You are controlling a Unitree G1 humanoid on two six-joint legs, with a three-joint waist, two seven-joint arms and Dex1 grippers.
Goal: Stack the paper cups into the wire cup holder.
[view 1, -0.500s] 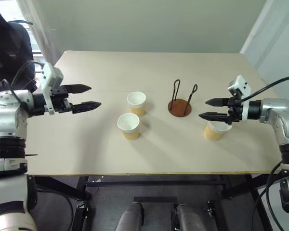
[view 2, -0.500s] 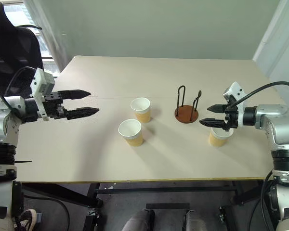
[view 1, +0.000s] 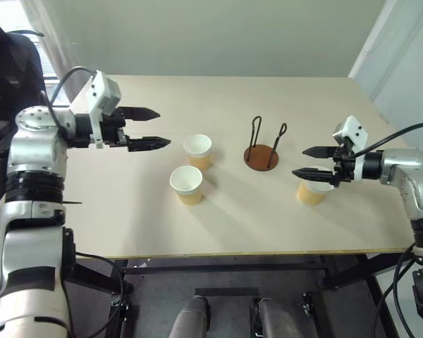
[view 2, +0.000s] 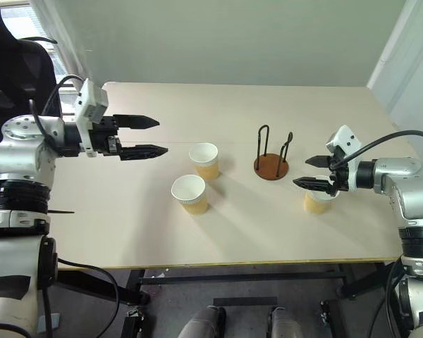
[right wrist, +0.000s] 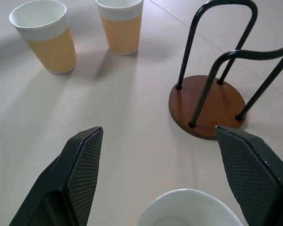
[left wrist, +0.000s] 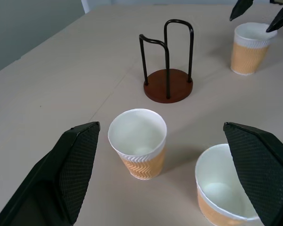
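Your left tool [view 1: 149, 128] has risen and swung in toward the centre since half a second ago; it now hangs in the upper left of the head view, fingers spread wide and empty, pointing at the two middle cups. Your right tool [view 1: 311, 162] has barely shifted: it sits at centre right, just as wide open, holding nothing, its tips poised over the rim of the third cup. You read this as both arms lining up for a first pick; no cup is gripped yet and nothing is stacked.

Outward from the left tool, you have two small tapered paper cups, tan ribbed walls with white rims and white insides. One [view 1: 198, 151] stands just beyond the fingertips, the other [view 1: 187, 184] slightly lower and left of it, near but not touching. Both are upright and empty.

The third matching cup [view 1: 311, 191] stands upright under the right tool.

Between the cup groups, right of centre, the wire cup holder [view 1: 262, 156] waits on the pale counter [view 1: 127, 218]: a round reddish-brown disc base with two thin black upright wire loops, empty.
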